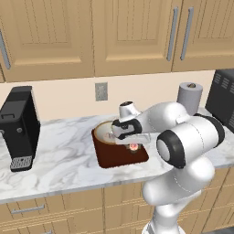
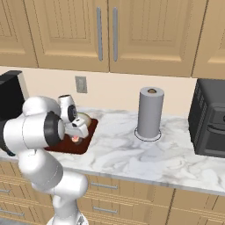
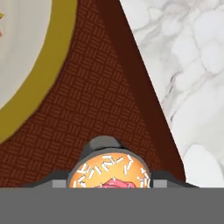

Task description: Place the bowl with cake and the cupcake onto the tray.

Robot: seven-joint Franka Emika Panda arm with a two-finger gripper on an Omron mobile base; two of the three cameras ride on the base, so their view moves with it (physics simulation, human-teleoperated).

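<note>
The dark-brown tray (image 1: 109, 159) (image 2: 85, 144) (image 3: 87, 109) lies on the marble counter. The tan bowl (image 1: 104, 129) (image 2: 86, 118) (image 3: 30, 74) rests on the tray's back part; the hand covers most of its inside, so the cake is largely hidden. My gripper (image 1: 133, 144) (image 2: 76, 137) (image 3: 109, 183) points down over the tray's front right part, shut on the cupcake (image 1: 133, 147) (image 2: 76, 139) (image 3: 109, 171). The cupcake sits between the two fingers, at or just above the tray floor, close to the tray's right rim.
A black coffee machine (image 1: 20, 128) stands at the counter's left. To the right are a paper towel roll (image 1: 189, 97) (image 2: 149, 113) and a black oven (image 2: 211, 118). Wall cabinets hang above, and the counter's front edge runs just before the tray.
</note>
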